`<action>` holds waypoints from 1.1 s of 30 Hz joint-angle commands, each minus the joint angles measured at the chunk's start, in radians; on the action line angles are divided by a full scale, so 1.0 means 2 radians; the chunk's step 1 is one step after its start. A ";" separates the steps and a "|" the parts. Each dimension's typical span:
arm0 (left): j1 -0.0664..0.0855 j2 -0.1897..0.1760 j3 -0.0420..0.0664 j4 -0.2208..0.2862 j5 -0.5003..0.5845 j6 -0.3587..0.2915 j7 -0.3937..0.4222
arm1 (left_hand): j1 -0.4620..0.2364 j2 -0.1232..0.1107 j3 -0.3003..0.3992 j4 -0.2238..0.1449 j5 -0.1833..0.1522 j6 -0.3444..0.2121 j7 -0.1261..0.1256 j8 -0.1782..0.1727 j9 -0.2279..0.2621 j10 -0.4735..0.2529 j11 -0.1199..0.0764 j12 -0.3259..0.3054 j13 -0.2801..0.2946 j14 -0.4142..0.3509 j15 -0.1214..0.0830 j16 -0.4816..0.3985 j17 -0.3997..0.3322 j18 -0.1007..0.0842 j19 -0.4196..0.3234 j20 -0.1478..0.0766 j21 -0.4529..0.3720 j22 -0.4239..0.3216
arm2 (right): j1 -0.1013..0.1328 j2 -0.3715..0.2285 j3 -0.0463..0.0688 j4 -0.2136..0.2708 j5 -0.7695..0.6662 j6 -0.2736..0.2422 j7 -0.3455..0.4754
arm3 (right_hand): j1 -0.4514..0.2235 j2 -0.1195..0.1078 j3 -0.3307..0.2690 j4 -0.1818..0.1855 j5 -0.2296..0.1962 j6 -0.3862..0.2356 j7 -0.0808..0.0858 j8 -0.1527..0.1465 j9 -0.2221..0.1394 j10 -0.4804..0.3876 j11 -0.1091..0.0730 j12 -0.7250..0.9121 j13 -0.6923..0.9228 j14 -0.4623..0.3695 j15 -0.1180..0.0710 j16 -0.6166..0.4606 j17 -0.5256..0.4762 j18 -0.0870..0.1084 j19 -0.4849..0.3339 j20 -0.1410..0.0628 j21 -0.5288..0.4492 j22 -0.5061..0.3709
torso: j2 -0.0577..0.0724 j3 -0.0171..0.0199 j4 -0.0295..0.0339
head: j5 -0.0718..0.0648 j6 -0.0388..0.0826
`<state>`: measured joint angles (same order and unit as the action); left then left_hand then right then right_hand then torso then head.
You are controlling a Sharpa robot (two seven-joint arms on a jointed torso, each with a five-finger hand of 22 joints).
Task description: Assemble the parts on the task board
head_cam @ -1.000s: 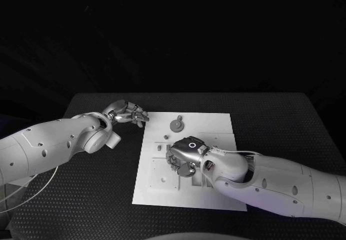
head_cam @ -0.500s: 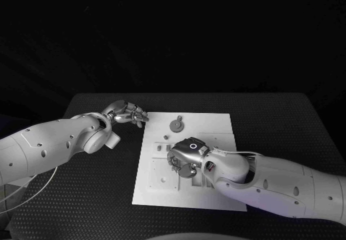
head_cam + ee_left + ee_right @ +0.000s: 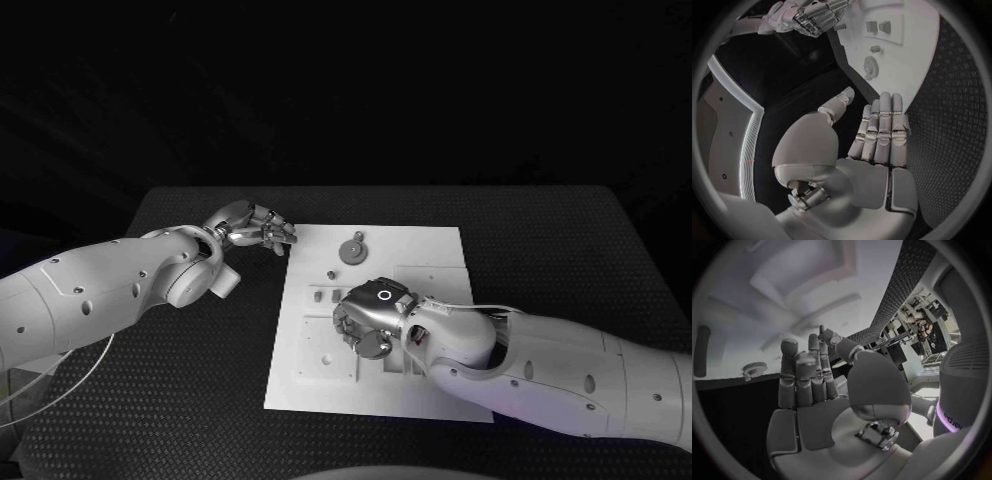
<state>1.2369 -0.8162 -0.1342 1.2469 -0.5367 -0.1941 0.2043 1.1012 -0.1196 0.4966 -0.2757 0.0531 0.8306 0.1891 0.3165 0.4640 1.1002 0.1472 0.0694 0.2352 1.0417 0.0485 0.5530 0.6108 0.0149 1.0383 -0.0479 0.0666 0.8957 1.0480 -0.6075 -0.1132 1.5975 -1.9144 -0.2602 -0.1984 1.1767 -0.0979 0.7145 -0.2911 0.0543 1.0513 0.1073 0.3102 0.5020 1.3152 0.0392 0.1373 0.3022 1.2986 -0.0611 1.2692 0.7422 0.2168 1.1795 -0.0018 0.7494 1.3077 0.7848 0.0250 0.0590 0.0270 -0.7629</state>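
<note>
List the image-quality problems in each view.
Head view: dark surround, task board bright, parts small and low in contrast. Left wrist view: fisheye bends the board's edge, left hand sharp. Right wrist view: board blurred behind the right hand, bright glare at the room side.

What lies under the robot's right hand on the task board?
The right hand hovers over the task board, above its raised slots. Whatever lies directly beneath the palm is covered.

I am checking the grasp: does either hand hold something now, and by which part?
The right hand most likely holds a small part between the tips of its thumb and index finger. The left hand shows a flat, bare palm with nothing between the fingers.
</note>
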 commanded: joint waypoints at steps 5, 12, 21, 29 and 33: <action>0.000 0.000 0.000 0.002 0.000 0.006 0.003 | -0.001 0.000 -0.004 0.000 -0.002 -0.003 0.000 0.001 -0.001 -0.002 0.001 0.001 -0.001 0.001 0.002 -0.002 0.001 0.000 -0.002 0.001 0.001 -0.001 | 0.000 0.002 -0.001 -0.005 -0.003 0.016 0.003 | 0.001 0.003 0.002 0.000 0.002 0.002 0.001 0.002 0.001 0.002 0.000 -0.001 0.001 -0.005 -0.006 0.001 -0.001 0.023 0.000 -0.003 0.002 0.010 | 0.000 -0.0003 -0.0002 | 0.001 0.000; 0.000 0.000 0.000 0.002 0.000 0.006 0.003 | -0.001 0.000 -0.004 0.000 -0.002 -0.003 0.000 0.001 -0.001 -0.002 0.001 0.001 -0.001 0.002 0.002 -0.003 0.002 0.000 -0.002 0.001 0.001 -0.001 | -0.001 0.003 -0.001 -0.009 -0.009 0.018 0.002 | 0.001 0.004 0.002 0.000 0.002 0.001 0.001 0.002 0.001 0.002 0.000 -0.001 0.001 -0.006 -0.006 0.001 -0.001 0.023 0.000 -0.003 0.002 0.010 | 0.000 -0.0002 0.0001 | 0.001 -0.001; 0.000 -0.001 0.000 0.003 0.000 0.007 0.002 | 0.000 0.000 -0.004 0.000 -0.002 -0.003 0.000 0.001 -0.001 -0.002 0.001 0.001 -0.001 0.002 0.002 -0.003 0.002 0.000 -0.002 0.001 0.001 -0.001 | -0.002 0.004 -0.001 -0.009 -0.011 0.018 0.001 | 0.001 0.004 0.002 0.000 0.002 0.001 0.001 0.002 0.001 0.002 0.000 -0.002 0.001 -0.006 -0.006 0.002 -0.001 0.023 -0.001 -0.003 0.002 0.010 | 0.000 -0.0005 0.0000 | 0.002 -0.002; 0.000 -0.001 0.000 0.003 0.000 0.007 0.002 | 0.000 0.000 -0.004 0.000 -0.002 -0.003 0.000 0.001 -0.001 -0.002 0.001 0.001 -0.001 0.002 0.002 -0.004 0.003 0.000 -0.002 0.001 0.001 -0.001 | -0.002 0.007 -0.002 -0.009 -0.005 0.024 0.007 | 0.000 0.004 0.001 0.000 0.002 0.001 0.001 0.002 0.001 0.002 0.000 -0.002 0.001 -0.006 -0.006 0.002 -0.001 0.023 -0.001 -0.003 0.002 0.010 | 0.000 -0.0004 0.0001 | 0.002 -0.002; 0.000 -0.001 0.000 0.003 0.000 0.007 0.002 | 0.000 0.000 -0.004 0.000 -0.002 -0.003 0.000 0.001 -0.001 -0.002 0.001 0.001 -0.001 0.002 0.002 -0.004 0.003 0.000 -0.002 0.001 0.001 -0.002 | -0.006 0.011 -0.003 -0.013 0.007 0.031 0.016 | 0.000 0.004 0.001 0.000 0.002 0.001 0.002 0.002 0.001 0.001 0.001 -0.003 0.002 -0.007 -0.005 0.002 -0.002 0.023 -0.002 -0.002 0.002 0.010 | 0.000 -0.0003 -0.0001 | 0.003 -0.002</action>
<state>1.2370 -0.8192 -0.1342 1.2495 -0.5367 -0.1929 0.2029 1.1012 -0.1196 0.4942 -0.2732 0.0531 0.8306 0.1891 0.3164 0.4641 1.1004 0.1470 0.0694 0.2334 1.0417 0.0485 0.5491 0.6157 0.0148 1.0383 -0.0479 0.0666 0.8940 1.0450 -0.5885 -0.1147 1.5760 -1.9145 -0.2436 -0.1880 1.1771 -0.0975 0.7132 -0.2924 0.0531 1.0490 0.1050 0.3113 0.5019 1.3112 0.0393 0.1372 0.3061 1.2985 -0.0611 1.2692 0.7400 0.2167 1.1769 -0.0031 0.7494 1.3075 0.7846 0.0242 0.0590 0.0319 -0.7661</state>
